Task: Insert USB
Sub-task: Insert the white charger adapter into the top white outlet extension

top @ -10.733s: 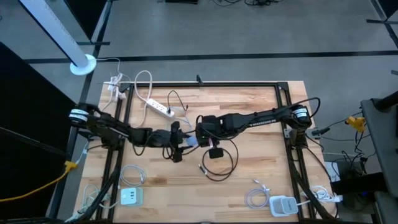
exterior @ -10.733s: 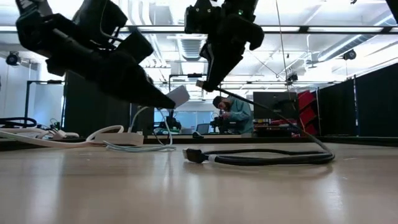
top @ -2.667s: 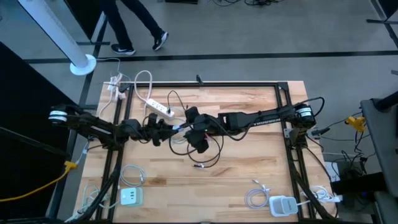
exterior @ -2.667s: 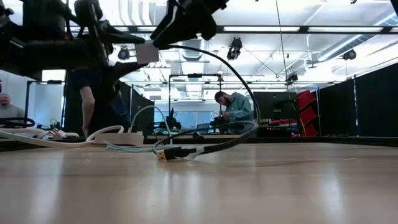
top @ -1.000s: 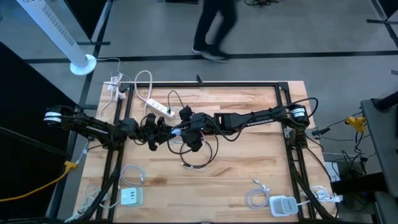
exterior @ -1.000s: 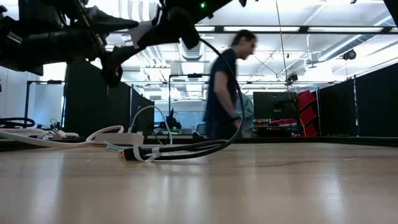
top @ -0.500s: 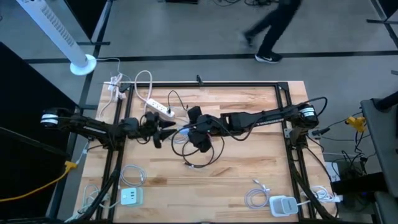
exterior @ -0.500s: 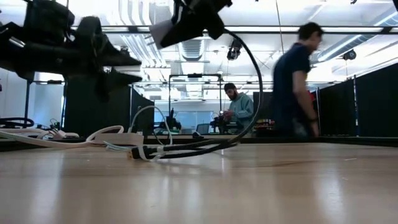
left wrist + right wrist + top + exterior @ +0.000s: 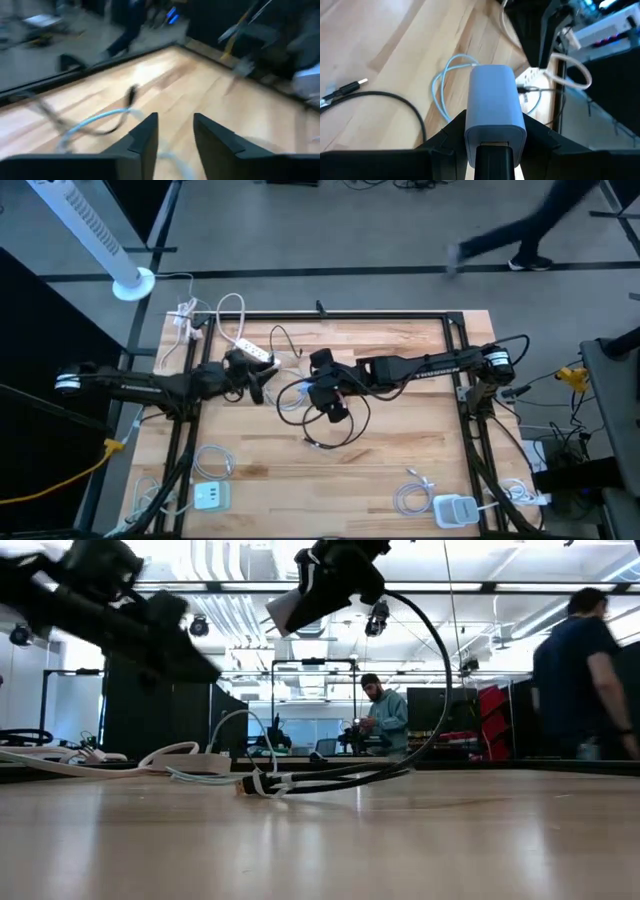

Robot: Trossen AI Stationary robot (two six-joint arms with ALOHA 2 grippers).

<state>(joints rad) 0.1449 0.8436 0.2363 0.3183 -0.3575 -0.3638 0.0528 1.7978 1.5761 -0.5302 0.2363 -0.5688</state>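
My right gripper [image 9: 318, 385] is above the table's middle, shut on a pale grey charger block [image 9: 492, 100], which also shows high up in the low view [image 9: 285, 608]. A black cable [image 9: 430, 680] is plugged into the block's end between the fingers [image 9: 490, 150]. It arcs down to a loop on the table [image 9: 345, 420]. Its free USB plug [image 9: 312, 443] lies on the wood [image 9: 250, 785]. My left gripper [image 9: 255, 385] hovers left of the block, open and empty [image 9: 175, 135]. My right gripper pinches the charger block by its two long sides [image 9: 470, 125], near the end that carries the black plug, one finger [image 9: 447, 132] on each side. It comes from the table's right, slanting down. The block is lifted clear, and the cable hangs from it to the table.
A white power strip [image 9: 258, 353] and white cords lie at the far left, with a pale blue cable [image 9: 450, 75] near it. Chargers with coiled cords sit at the near edge [image 9: 211, 496] [image 9: 455, 508]. Black frame rails border the table. People move in the room behind.
My left gripper has drawn away from the charger block toward the table's left and far side, leaving the block with my right gripper. My right gripper has shifted a little toward the right with the block. The cable's free plug end has slid along the table after it.
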